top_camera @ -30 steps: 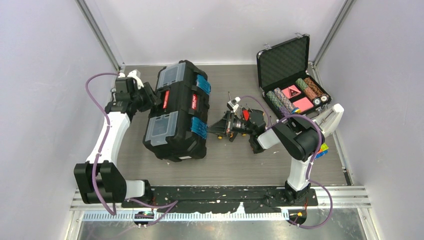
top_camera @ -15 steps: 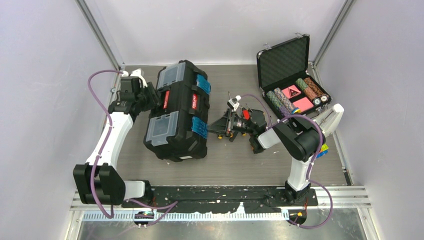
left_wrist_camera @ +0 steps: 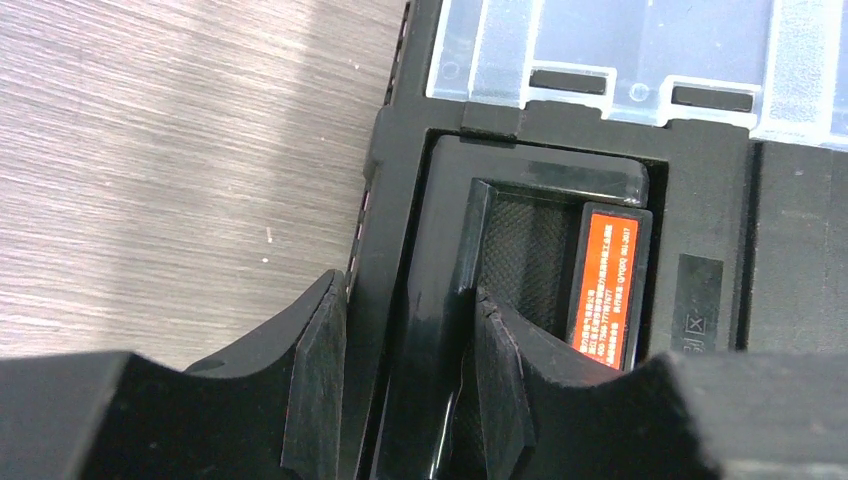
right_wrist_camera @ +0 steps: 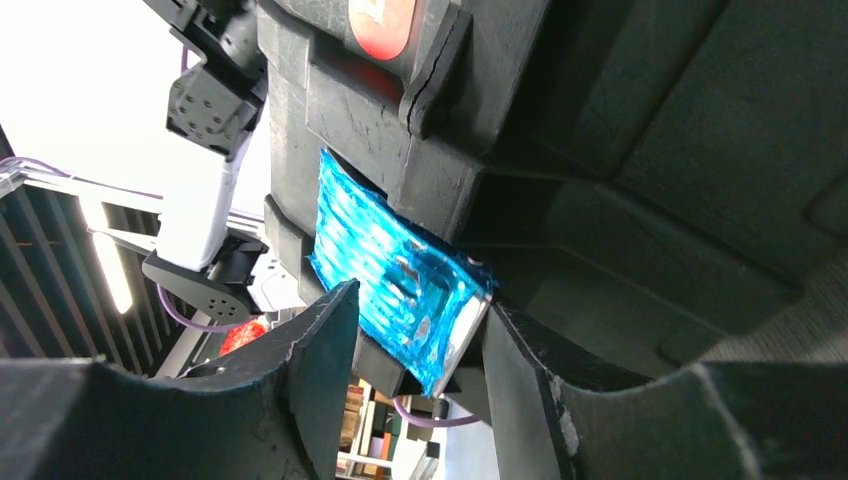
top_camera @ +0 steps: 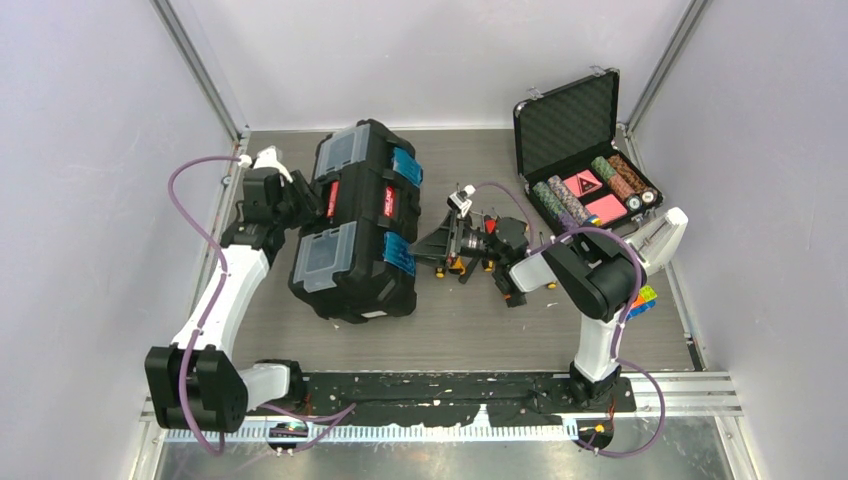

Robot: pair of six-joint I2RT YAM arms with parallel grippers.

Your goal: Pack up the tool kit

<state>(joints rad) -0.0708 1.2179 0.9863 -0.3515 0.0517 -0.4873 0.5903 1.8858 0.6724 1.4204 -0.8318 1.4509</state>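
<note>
The toolbox [top_camera: 355,225] sat on the tabletop [top_camera: 480,330], lid on top, between the two hands. Within the last second the right hand [right_wrist_camera: 420,305], clenched before, had spread its fingers and edged in to the toolbox's right side, so the nearer blue latch [right_wrist_camera: 395,290] stood between them, not yet pinched. The left hand [left_wrist_camera: 408,340] kept its grip on a raised black rim at the toolbox's left side. Working that latch looked to be next, with the box braced.
</note>
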